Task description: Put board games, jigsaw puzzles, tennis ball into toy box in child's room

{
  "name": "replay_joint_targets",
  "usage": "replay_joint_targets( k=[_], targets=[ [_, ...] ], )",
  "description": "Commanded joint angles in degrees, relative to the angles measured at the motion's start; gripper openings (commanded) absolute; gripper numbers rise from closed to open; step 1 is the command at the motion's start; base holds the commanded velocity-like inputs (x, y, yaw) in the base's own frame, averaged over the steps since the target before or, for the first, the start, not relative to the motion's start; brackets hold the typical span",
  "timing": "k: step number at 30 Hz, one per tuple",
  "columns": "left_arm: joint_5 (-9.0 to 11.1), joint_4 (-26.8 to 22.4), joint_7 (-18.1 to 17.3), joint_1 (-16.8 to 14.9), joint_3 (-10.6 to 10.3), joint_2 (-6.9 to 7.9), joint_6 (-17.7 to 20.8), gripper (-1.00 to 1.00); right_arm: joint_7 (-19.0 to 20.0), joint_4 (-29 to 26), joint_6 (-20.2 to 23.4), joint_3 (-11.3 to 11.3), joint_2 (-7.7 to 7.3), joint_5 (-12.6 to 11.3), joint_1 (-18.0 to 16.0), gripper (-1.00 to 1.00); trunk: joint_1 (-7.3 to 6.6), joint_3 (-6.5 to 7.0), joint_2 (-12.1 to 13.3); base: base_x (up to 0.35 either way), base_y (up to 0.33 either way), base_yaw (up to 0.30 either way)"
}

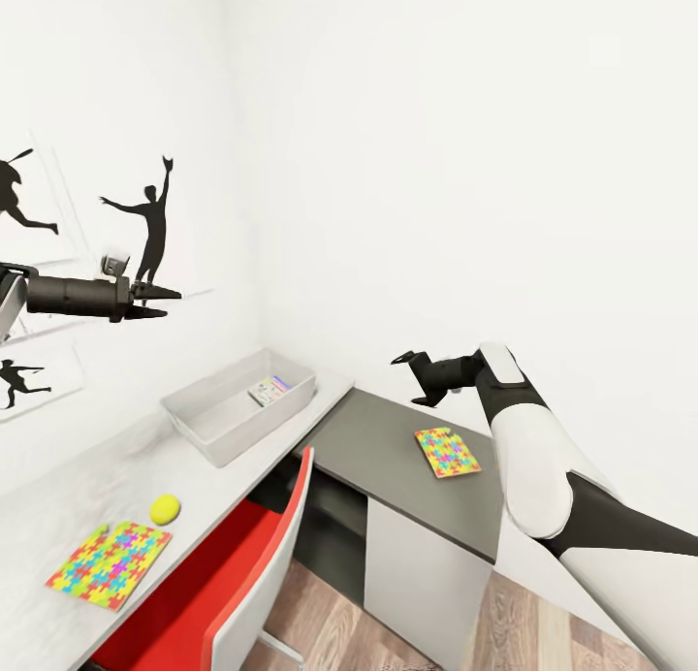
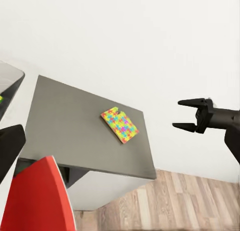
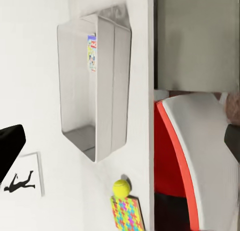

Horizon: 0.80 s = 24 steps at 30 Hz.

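Head view: one puzzle [image 1: 448, 452] lies on the dark cabinet [image 1: 388, 448], just below the right gripper [image 1: 405, 359], fingers spread. Left gripper [image 1: 163, 301], spread and empty, hangs high above the toy box [image 1: 199, 429].

The right arm [image 1: 543, 467] is fat and white with a black band. Both grippers, left [image 1: 160, 301] and right [image 1: 399, 359], are black with two thin pointy fingers.

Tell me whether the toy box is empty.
Not empty: the toy box on the table holds one small printed board game lying flat at one end; the rest looks bare.
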Motion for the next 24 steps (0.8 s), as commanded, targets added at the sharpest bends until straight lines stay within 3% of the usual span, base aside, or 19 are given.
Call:
replay_joint_targets(
  k=[1,8,24],
  targets=[
    [0.5,0.0,0.0,-0.1,-0.4,0.11,0.6,1.0,-0.6,-0.1,0.1,-0.3,0.08,-0.5,-0.1,1.0,0.03,-0.12,-0.1,-0.131,0.007,-0.286],
    [0.5,0.0,0.0,-0.1,-0.4,0.11,0.6,1.0,-0.6,-0.1,0.1,-0.3,0.07,-0.5,-0.1,1.0,0.03,-0.12,-0.1,-0.124,0.06,-0.286],
    [0.5,0.0,0.0,-0.1,-0.4,0.11,0.5,1.0,-0.6,-0.1,0.1,-0.3,-0.07,-0.5,-0.1,1.0,0.03,-0.12,-0.1,-0.009,0.005,-0.286]
  ],
)
